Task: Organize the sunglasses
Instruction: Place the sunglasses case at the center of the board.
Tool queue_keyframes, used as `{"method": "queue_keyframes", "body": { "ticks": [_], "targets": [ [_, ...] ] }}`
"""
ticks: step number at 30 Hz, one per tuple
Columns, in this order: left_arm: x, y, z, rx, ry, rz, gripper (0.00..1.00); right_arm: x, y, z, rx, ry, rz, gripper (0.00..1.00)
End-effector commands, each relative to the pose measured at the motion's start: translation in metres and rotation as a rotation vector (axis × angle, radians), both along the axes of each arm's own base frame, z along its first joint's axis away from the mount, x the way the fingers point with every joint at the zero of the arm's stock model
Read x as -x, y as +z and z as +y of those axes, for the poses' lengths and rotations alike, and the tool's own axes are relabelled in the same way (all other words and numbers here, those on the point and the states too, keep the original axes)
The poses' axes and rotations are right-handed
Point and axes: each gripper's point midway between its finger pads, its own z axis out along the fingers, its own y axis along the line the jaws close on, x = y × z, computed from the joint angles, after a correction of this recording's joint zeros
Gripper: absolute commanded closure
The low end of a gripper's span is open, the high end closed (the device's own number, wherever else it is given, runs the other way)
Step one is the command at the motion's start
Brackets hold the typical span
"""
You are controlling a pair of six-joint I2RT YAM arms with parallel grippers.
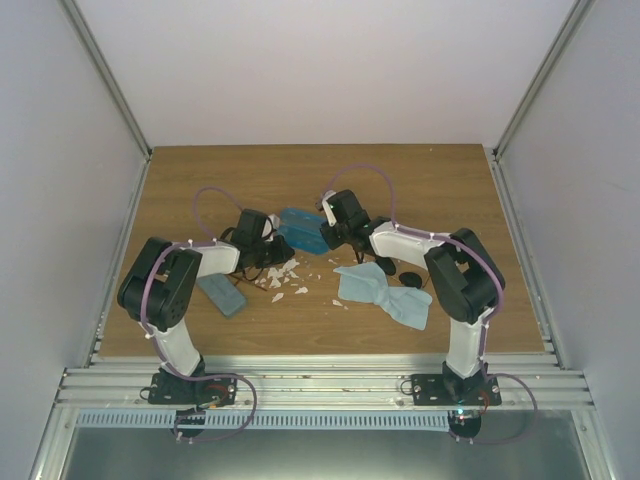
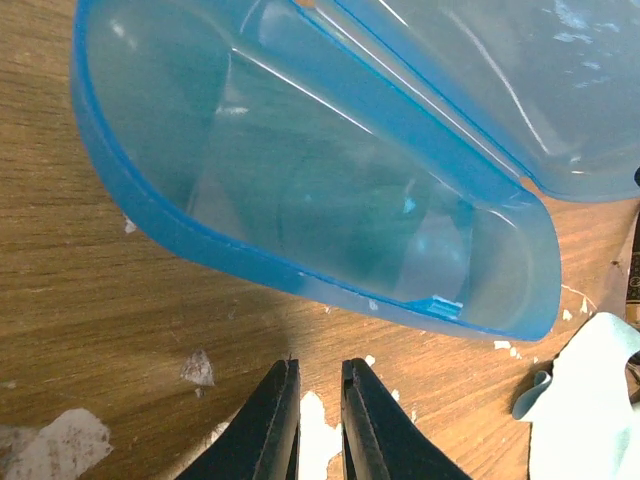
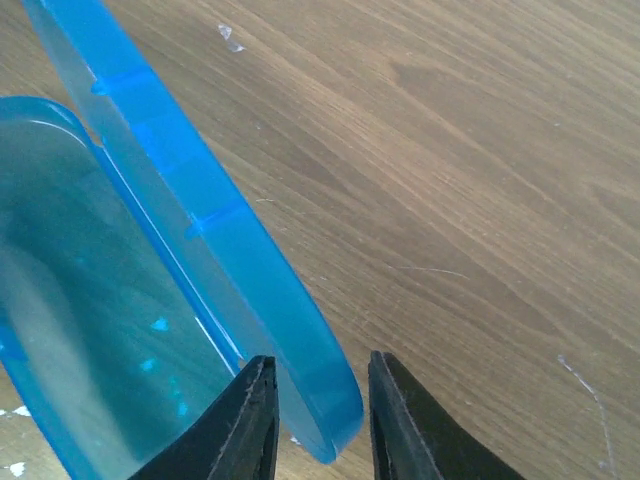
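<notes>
A bright blue oval case (image 1: 298, 230) lies open mid-table; its hollow base (image 2: 300, 180) and raised lid (image 2: 480, 70) fill the left wrist view and look empty. My left gripper (image 2: 318, 365) hovers just short of the base's near wall, over bare wood and white chips, with only a narrow gap between its jaws and nothing in it; from above it (image 1: 268, 255) sits left of the case. My right gripper (image 3: 320, 358) is open, and its jaws straddle the lid's rim (image 3: 220, 230) with slack on the right side. A black pair of sunglasses (image 1: 410, 278) lies by the cloth, partly hidden by my right arm.
A light blue cloth (image 1: 385, 292) is spread right of centre, and its corner (image 2: 590, 400) shows in the left wrist view. A grey-blue rectangular case (image 1: 222, 295) lies by my left arm. White chips (image 1: 283, 278) litter the wood in front of the case. Walls enclose the table.
</notes>
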Motion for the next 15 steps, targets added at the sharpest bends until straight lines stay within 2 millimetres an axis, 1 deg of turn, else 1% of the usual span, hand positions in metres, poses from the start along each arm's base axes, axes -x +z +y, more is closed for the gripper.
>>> {"method": "queue_keyframes", "body": {
  "ticks": [1,4,5,7,9,12,15],
  "targets": [
    [-0.011,0.018,-0.005,-0.011,-0.009,-0.088,0.85,0.002,0.015,0.003,-0.042,0.008,0.001,0.7],
    [-0.01,0.033,-0.006,-0.001,-0.008,-0.123,0.85,0.006,0.024,0.001,-0.062,-0.005,-0.002,0.64],
    [-0.009,0.038,-0.006,0.003,-0.006,-0.133,0.85,0.008,0.028,0.001,-0.073,-0.007,-0.004,0.6],
    [-0.007,0.046,-0.006,0.01,0.002,-0.148,0.85,0.013,0.039,0.002,-0.099,-0.006,-0.008,0.55],
    [-0.005,0.053,-0.004,0.013,0.013,-0.154,0.85,0.02,0.045,0.003,-0.123,0.001,0.002,0.51],
    [-0.004,0.06,0.0,0.008,0.032,-0.165,0.84,0.032,0.058,0.005,-0.174,0.013,0.007,0.47],
    [-0.007,0.069,0.005,-0.012,0.051,-0.194,0.82,0.045,0.065,0.004,-0.233,0.012,0.031,0.47]
  ]
}}
